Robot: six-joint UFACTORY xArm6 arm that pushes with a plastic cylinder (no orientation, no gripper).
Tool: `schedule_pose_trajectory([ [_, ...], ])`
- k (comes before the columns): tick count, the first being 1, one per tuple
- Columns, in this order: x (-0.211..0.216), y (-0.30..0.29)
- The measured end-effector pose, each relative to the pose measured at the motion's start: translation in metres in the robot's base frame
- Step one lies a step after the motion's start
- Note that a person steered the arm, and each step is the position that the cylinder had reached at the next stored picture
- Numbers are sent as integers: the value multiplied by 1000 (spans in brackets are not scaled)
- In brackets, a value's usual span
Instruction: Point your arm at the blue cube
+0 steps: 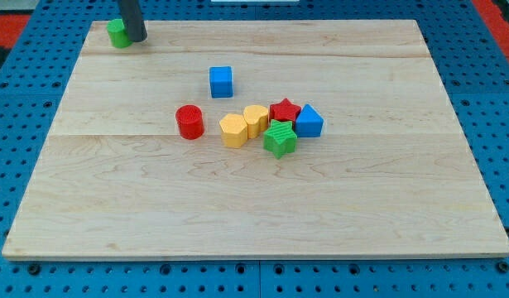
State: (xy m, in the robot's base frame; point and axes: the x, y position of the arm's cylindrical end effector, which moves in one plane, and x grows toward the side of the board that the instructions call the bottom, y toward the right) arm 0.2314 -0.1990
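**Inspector:** Starting with the largest item, a pale wooden board (254, 199) lies flat on a blue pegboard table (22, 108) and fills most of the view.

**Clerk:** And the arm?

**Inspector:** A dark rod enters from the view's top at the far left corner of the board. The arm calls its lower end my tip (136, 38). It carries no jaws, so there is nothing to open or close, and it holds nothing. The tip sits right beside a green block (117, 34), on that block's right side; whether they touch cannot be told, and the block's shape is partly hidden.

**Clerk:** Where is the task's block?

**Inspector:** The blue cube (222, 81) stands alone in the upper middle of the board, well apart from the tip, toward the view's right and lower.

**Clerk:** The remaining blocks?

**Inspector:** Below the cube lies a cluster. A second blue block (309, 122), wedge-topped, is at its right end. A red star (285, 110) is just left of it. A green star (280, 137) sits in front of these. Two yellow blocks stand side by side, one (234, 130) nearer the view's left, the other (256, 119) just behind it. A red cylinder (189, 122) stands a little left of the cluster, apart from it.
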Motion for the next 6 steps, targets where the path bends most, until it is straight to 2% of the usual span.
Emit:
schedule_pose_trajectory([
  [1, 2, 10],
  [2, 9, 63],
  [3, 9, 88],
  [6, 25, 88],
])
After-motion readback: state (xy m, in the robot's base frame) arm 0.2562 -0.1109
